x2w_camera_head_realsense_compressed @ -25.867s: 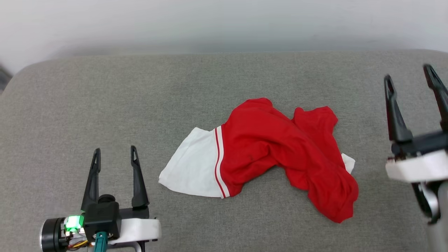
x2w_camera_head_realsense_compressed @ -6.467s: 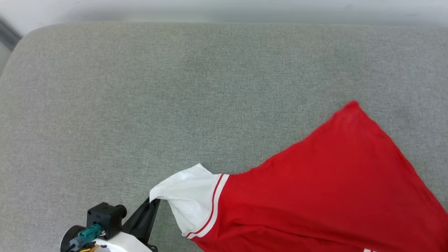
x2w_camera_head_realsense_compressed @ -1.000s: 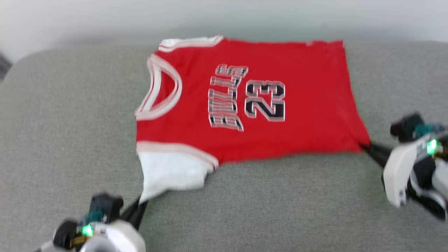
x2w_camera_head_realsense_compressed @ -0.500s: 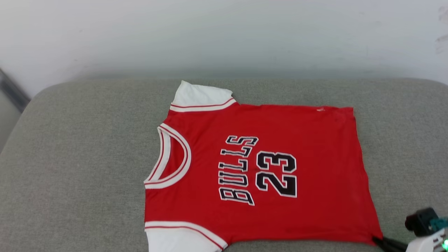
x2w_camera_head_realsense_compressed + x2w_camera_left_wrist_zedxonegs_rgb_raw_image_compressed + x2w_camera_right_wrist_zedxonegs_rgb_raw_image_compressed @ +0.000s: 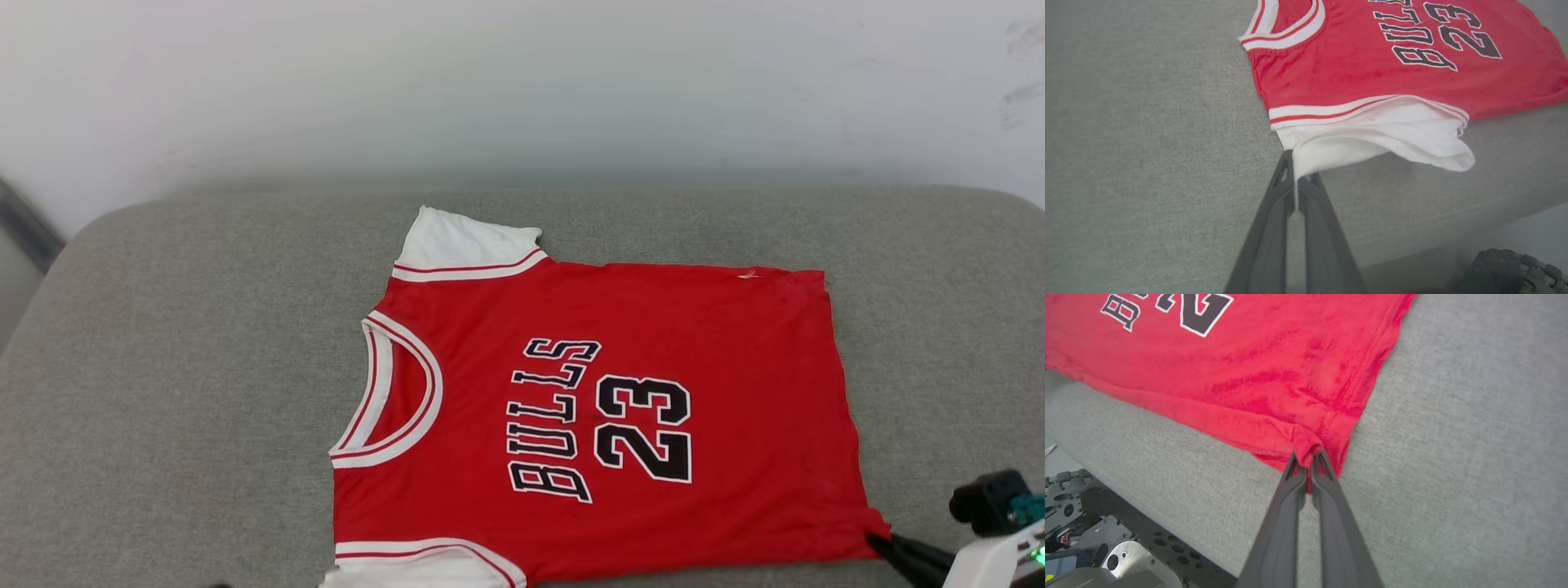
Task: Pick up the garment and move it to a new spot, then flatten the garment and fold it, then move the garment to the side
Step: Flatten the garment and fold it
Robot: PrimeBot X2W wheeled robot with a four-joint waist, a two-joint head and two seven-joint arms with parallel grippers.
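Observation:
The garment (image 5: 620, 408), a red jersey with white sleeves and black "BULLS 23" lettering, lies spread face up on the grey cushion, collar to the left. My left gripper (image 5: 1297, 167) is shut on the edge of the near white sleeve (image 5: 1372, 139). My right gripper (image 5: 1307, 457) is shut on the near corner of the red hem (image 5: 1314, 441). In the head view the right gripper (image 5: 878, 541) pinches that corner at the lower right, and the near white sleeve (image 5: 408, 572) runs off the bottom edge.
The grey cushion (image 5: 180, 367) stretches wide to the left and right of the jersey, with a pale wall (image 5: 522, 82) behind it. Its near edge (image 5: 1147, 477) drops to the robot's base (image 5: 1077, 522).
The head camera has tilted up, so the jersey sits lower in the picture and the left gripper has left it. Both grippers keep their holds on sleeve and hem.

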